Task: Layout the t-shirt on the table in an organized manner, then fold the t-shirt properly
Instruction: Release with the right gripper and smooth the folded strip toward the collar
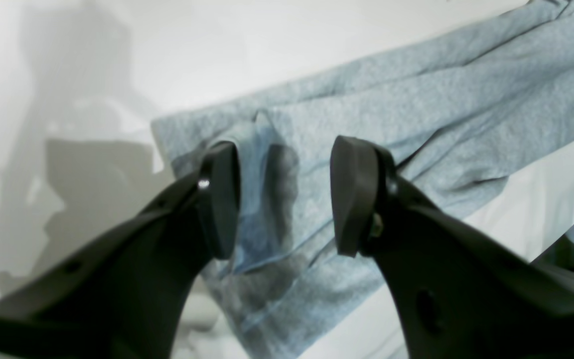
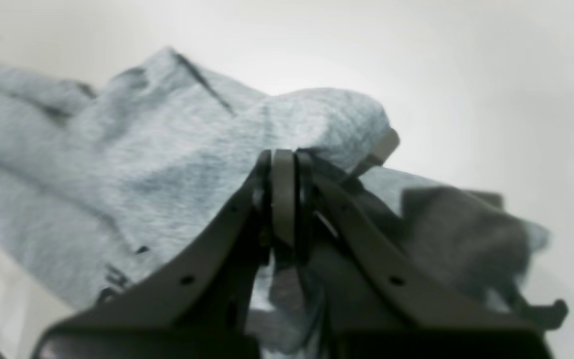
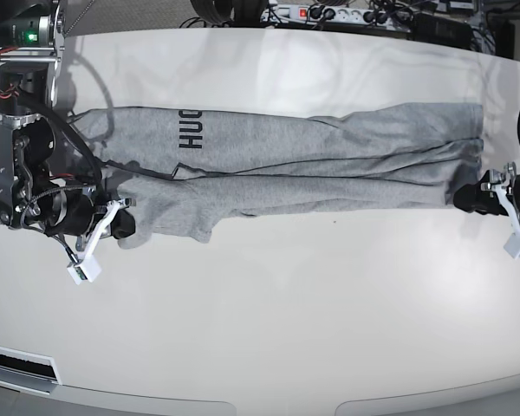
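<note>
The grey t-shirt [image 3: 312, 165] lies stretched in a long, loosely folded band across the white table [image 3: 269, 312], with black lettering [image 3: 189, 128] near its left end. At the band's right end my left gripper [image 3: 464, 198] stands open. In the left wrist view its gripper [image 1: 287, 199] has one finger on each side of a fold at the t-shirt [image 1: 416, 114] edge. My right gripper [image 3: 126, 224] is at the band's lower left corner. Seen from the right wrist, that gripper [image 2: 283, 199] is shut on a bunched-up edge of the t-shirt [image 2: 142, 149].
A power strip and cables [image 3: 329, 13] run along the table's far edge. The right arm's base and motors [image 3: 22, 130] stand at the far left, close to the shirt. The table's near edge [image 3: 243, 403] is rounded.
</note>
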`<action>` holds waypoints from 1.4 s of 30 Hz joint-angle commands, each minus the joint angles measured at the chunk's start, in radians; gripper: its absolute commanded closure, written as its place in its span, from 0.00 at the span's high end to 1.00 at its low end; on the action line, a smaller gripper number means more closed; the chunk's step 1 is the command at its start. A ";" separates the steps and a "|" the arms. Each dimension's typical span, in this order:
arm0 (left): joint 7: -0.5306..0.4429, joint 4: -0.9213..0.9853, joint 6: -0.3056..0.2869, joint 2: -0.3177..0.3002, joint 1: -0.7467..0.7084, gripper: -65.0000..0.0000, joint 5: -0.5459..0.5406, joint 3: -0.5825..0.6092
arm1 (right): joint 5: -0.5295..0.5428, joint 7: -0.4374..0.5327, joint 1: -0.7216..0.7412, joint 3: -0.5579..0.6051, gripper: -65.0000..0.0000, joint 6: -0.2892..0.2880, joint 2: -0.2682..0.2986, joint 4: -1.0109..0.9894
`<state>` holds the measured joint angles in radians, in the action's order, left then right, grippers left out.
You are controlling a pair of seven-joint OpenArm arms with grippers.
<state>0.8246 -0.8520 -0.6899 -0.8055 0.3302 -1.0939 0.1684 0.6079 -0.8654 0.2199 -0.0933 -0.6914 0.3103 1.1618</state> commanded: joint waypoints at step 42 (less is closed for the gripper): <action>-0.039 -0.010 -0.008 -0.036 0.031 0.47 -0.004 -0.014 | 0.016 -0.314 -0.336 -0.012 0.45 0.019 0.103 0.493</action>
<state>0.7990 -0.8513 -0.6899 -0.8093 0.3359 -1.0767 0.1680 0.6125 -1.2045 -0.1349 -0.0998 -0.6613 0.3935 1.6318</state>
